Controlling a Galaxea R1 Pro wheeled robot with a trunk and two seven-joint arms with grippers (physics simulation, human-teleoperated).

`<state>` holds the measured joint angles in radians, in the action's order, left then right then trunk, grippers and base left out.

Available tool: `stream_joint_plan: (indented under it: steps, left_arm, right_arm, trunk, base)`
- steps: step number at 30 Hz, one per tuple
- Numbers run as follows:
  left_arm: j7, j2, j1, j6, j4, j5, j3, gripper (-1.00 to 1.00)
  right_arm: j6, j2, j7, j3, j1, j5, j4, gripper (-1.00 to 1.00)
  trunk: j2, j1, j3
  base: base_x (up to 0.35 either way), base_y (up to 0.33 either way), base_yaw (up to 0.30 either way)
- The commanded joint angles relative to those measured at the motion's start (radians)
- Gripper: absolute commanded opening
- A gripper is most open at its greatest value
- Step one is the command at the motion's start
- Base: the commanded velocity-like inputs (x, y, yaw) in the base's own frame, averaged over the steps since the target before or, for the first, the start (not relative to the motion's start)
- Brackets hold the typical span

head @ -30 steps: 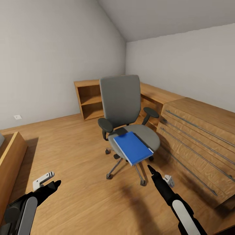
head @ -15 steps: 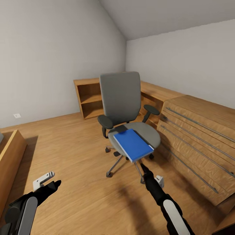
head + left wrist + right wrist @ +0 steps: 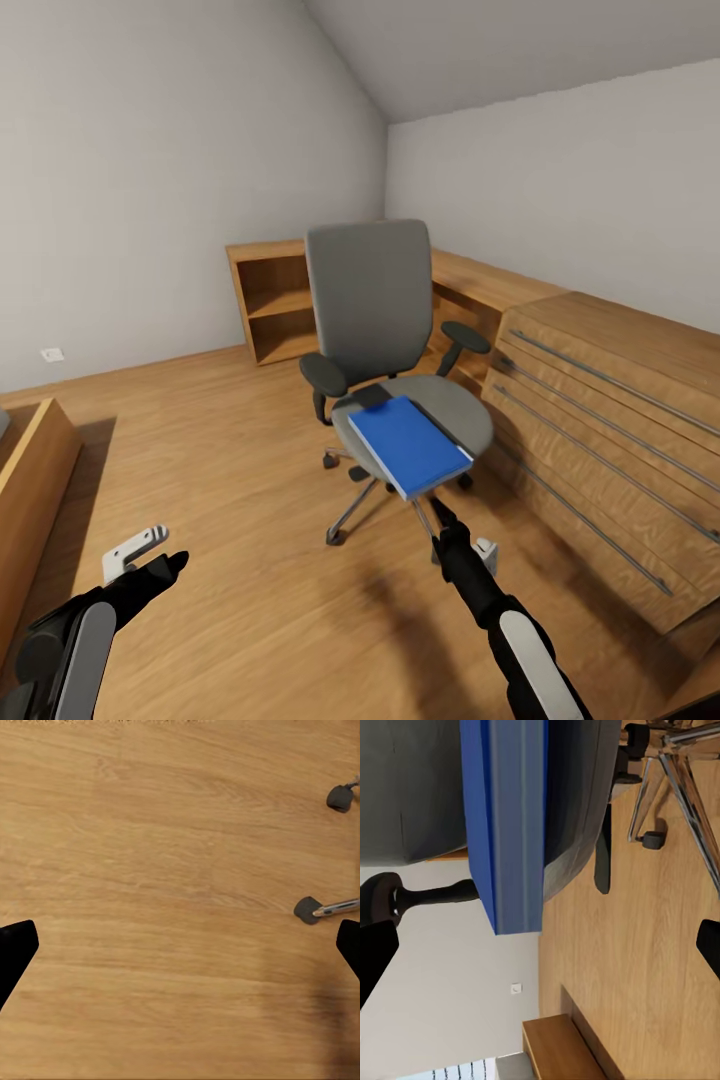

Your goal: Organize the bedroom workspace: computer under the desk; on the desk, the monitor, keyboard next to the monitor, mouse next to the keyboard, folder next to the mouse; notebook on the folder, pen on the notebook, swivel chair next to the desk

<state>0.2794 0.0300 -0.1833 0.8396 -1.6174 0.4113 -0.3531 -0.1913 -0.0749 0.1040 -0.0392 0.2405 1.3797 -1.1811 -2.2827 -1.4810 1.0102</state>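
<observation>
Far left, head view: edge of a low wooden unit (image 3: 30, 480) on the wood floor (image 3: 230, 600). Left gripper (image 3: 150, 565) hangs low over bare floor, well apart from the chair; in the left wrist view its 2 dark fingertips (image 3: 15, 949) sit at opposite edges, so jaws wide, holding nothing. 2 chair casters (image 3: 306, 909) show near 1 fingertip.

Centre: open wooden shelf (image 3: 275, 310) against the back wall. Swivel chair (image 3: 370, 300) stands in front of it, tall grey back, black armrests, metal star base. Blue folder (image 3: 408, 446) lies flat on the seat, its front corner overhanging the seat edge. A small dark flat patch shows behind it on the seat; cannot tell what.

Right gripper (image 3: 440, 512) points up just below the folder's overhanging corner, near, not touching. Right wrist view: folder edge (image 3: 506, 825) seen end-on between spread fingertips; jaws wide, empty.

Right: wooden drawer chest (image 3: 610, 420) with long metal handles, beside the chair.
</observation>
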Motion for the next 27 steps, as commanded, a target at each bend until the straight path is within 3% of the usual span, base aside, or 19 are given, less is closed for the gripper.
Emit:
stream_joint_plan:
  steps: [1,27]
  left_arm:
    - [0.007,0.000,-0.001,0.004,-0.001,0.011,-0.001,1.00]
    - [0.007,-0.001,-0.001,0.003,-0.001,0.009,-0.006,1.00]
  right_arm:
    - [-0.003,0.000,0.002,0.001,0.000,0.008,0.000,1.00]
    - [-0.004,0.002,0.000,0.002,0.000,0.007,0.000,1.00]
  trunk:
    - [0.000,0.000,0.001]
    - [0.000,0.000,0.001]
  base:
    - [0.108,0.030,0.000]
    - [0.138,0.012,0.000]
